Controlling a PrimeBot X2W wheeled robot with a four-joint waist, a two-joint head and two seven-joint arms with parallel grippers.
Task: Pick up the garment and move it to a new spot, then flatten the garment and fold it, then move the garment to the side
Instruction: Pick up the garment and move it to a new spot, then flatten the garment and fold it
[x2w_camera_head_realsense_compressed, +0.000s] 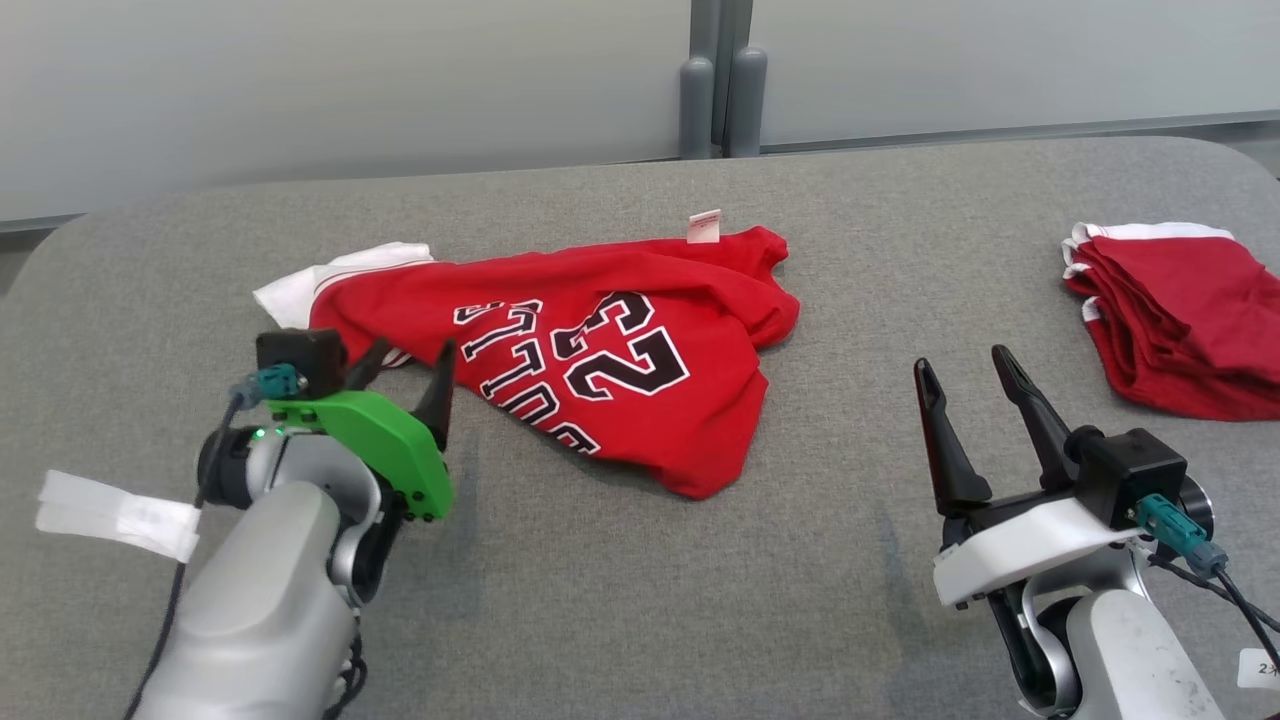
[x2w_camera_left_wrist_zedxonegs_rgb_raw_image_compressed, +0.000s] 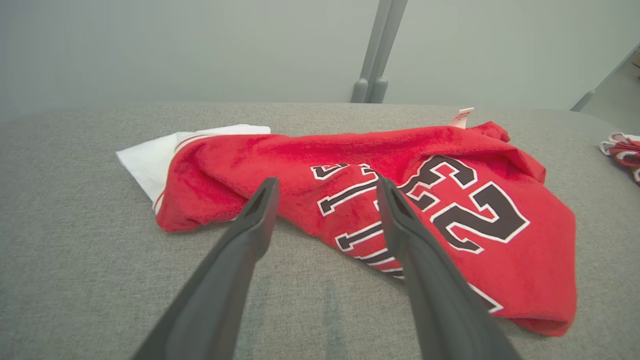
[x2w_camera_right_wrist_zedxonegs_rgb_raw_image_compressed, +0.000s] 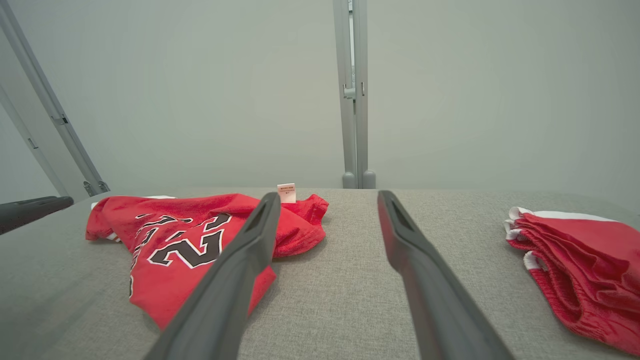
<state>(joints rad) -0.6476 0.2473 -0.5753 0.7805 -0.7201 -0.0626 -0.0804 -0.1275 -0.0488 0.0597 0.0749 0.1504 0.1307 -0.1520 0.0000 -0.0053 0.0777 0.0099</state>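
On the table (x2w_camera_head_realsense_compressed: 620, 600), at the middle, the garment (x2w_camera_head_realsense_compressed: 590, 350), a tag (x2w_camera_head_realsense_compressed: 704, 226) at its far edge; far right, well apart, a pile of clothes (x2w_camera_head_realsense_compressed: 1180, 320). Near left, just beside the garment, the left gripper (x2w_camera_head_realsense_compressed: 412, 352); near right, between garment and pile, the right gripper (x2w_camera_head_realsense_compressed: 961, 358).

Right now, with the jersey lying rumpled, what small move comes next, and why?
Probably ease the open left claw right to grip the near edge of the jersey by the lettering: the cloth lies bunched, and that claw, empty, is nearest it.
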